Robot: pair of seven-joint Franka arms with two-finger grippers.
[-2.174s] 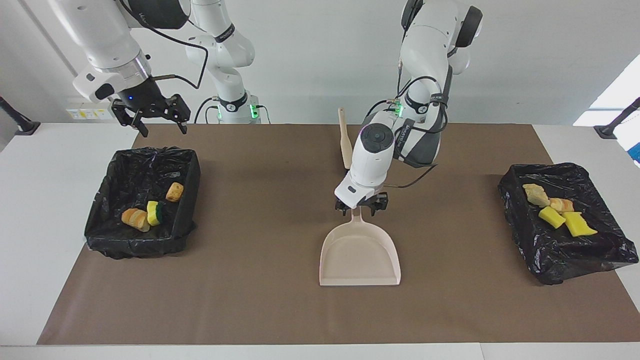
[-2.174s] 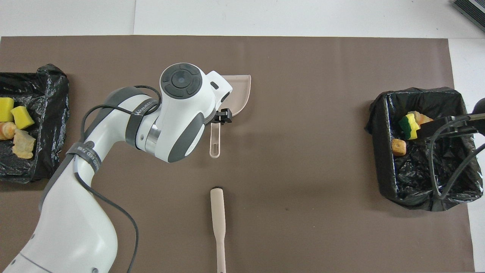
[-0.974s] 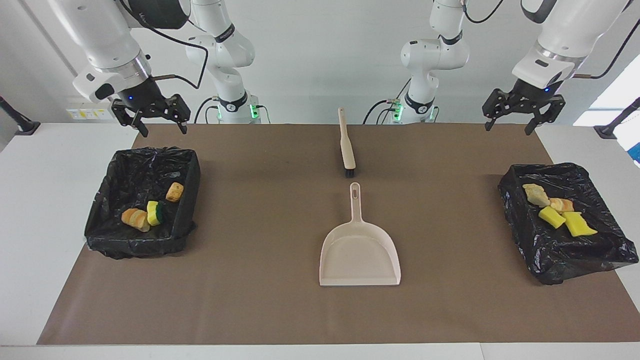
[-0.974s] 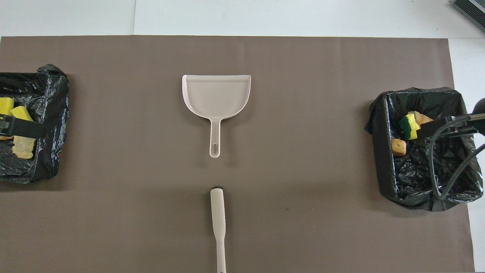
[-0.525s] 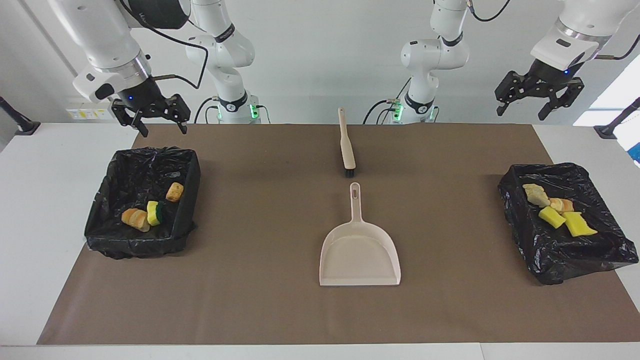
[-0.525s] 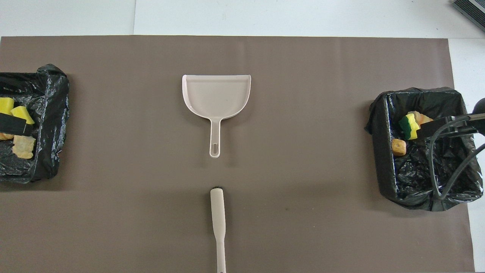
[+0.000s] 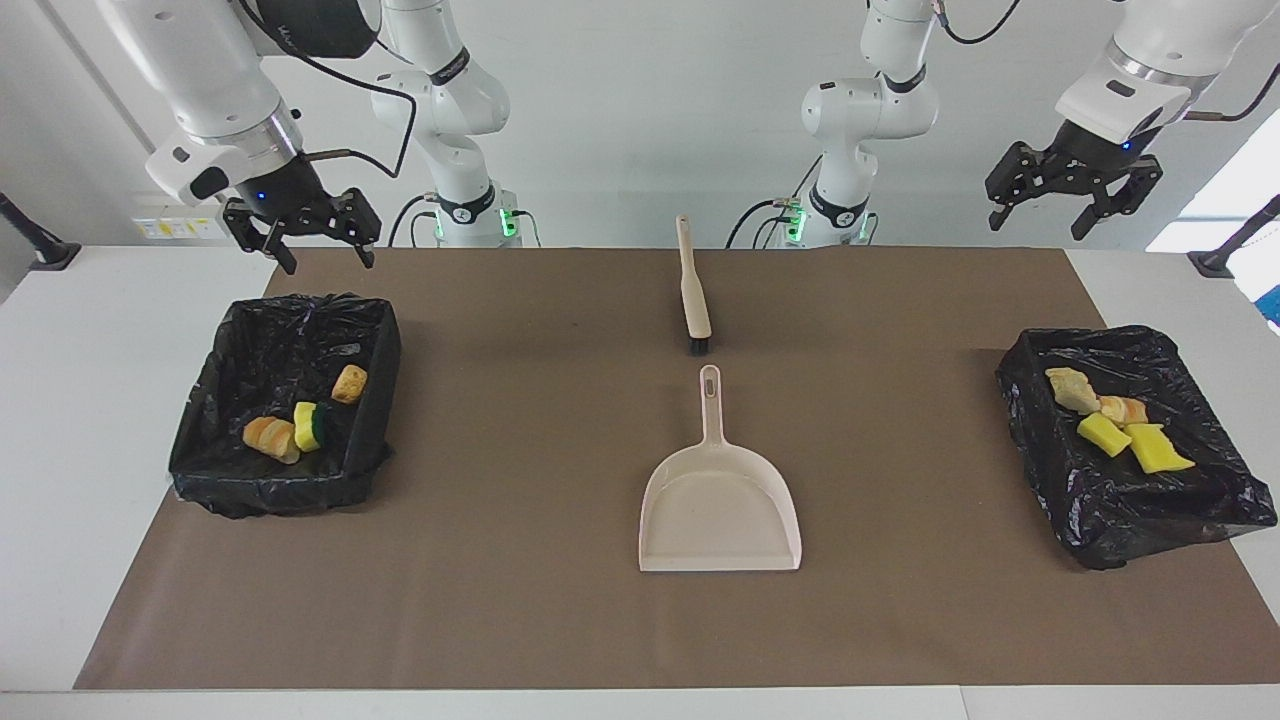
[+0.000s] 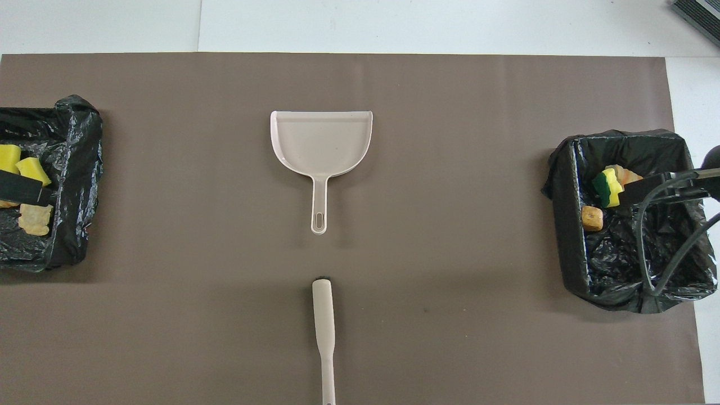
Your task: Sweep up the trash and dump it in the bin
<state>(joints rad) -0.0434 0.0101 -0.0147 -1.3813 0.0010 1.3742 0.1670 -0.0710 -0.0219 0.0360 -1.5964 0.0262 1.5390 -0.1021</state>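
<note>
1. Lying flat at the middle of the brown mat (image 7: 520, 600) on the counter (image 7: 60, 420), the beige dustpan (image 7: 720, 515) has its handle pointing toward the robots and its pan empty
2. Just nearer to the robots than the dustpan's handle lies the beige brush (image 7: 692, 285), its black bristles close to the handle tip without touching it
3. Toward the right arm's end of the counter sits a bin lined with a black bag (image 7: 215, 400); in it lies part of the trash: an orange-brown chunk (image 7: 349, 384), a green-and-yellow sponge wedge (image 7: 310, 427) and a tan bread-like chunk (image 7: 270, 438) touching the wedge
4. Toward the left arm's end sits a second bag-lined bin (image 7: 1180, 500), holding the other trash: a pale tan chunk (image 7: 1071, 390), a small orange-brown chunk (image 7: 1123, 409) and two yellow sponge bits (image 7: 1103, 434) (image 7: 1158, 449), clustered together
5. Left gripper (image 7: 1074, 195) hangs in the air above the bin at its own end; its fingers are spread wide and hold nothing
6. Right gripper (image 7: 300, 235) hovers over its bin, fingers spread and empty
</note>
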